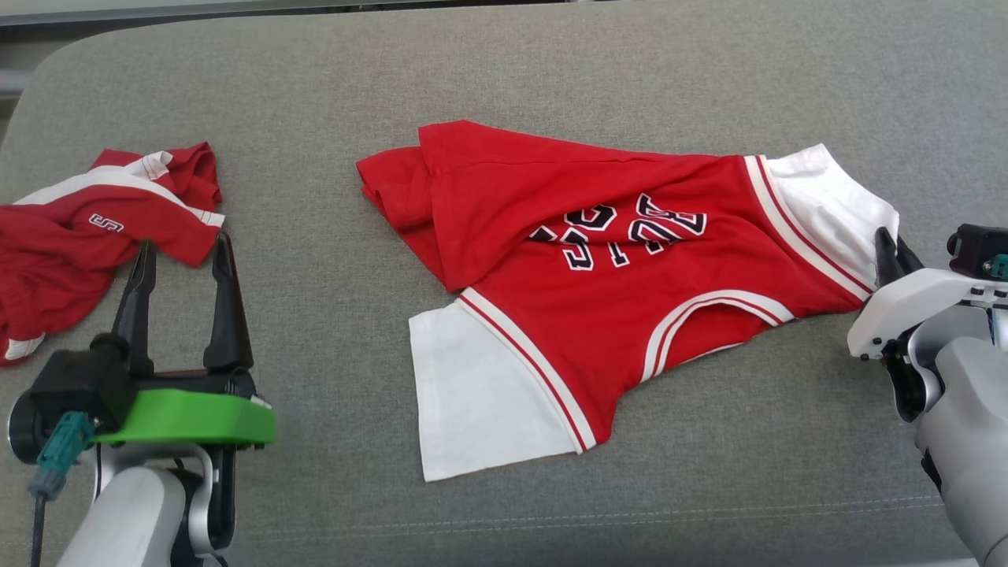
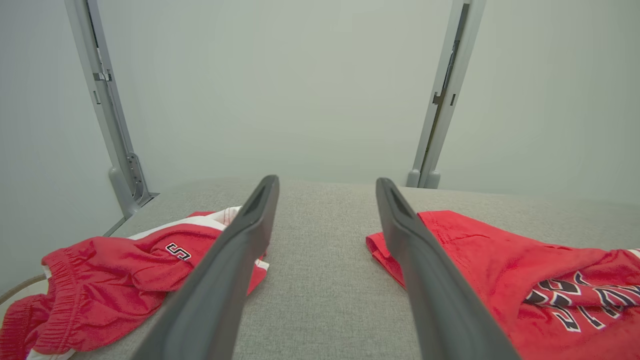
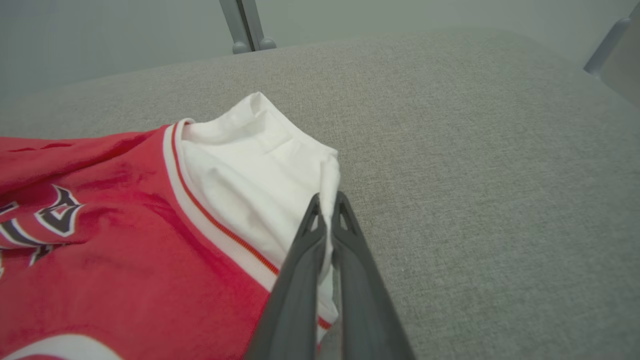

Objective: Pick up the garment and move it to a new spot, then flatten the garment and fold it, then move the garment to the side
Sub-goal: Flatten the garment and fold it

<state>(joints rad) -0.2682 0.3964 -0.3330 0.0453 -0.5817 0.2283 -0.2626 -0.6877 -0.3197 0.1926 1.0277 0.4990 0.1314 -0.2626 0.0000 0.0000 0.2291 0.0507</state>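
Note:
The garment is a red jersey with white sleeves and dark lettering, spread mostly flat across the grey cushion, its upper left part folded over. My right gripper is shut on the edge of the garment's white right sleeve; the right wrist view shows white cloth pinched between the fingertips. My left gripper stands open at the left, nothing between its fingers, well left of the garment.
A second red and white piece of clothing lies crumpled at the far left, just beyond the left fingertips, and appears as crumpled red shorts in the left wrist view. The grey cushion ends at a wall with metal rails.

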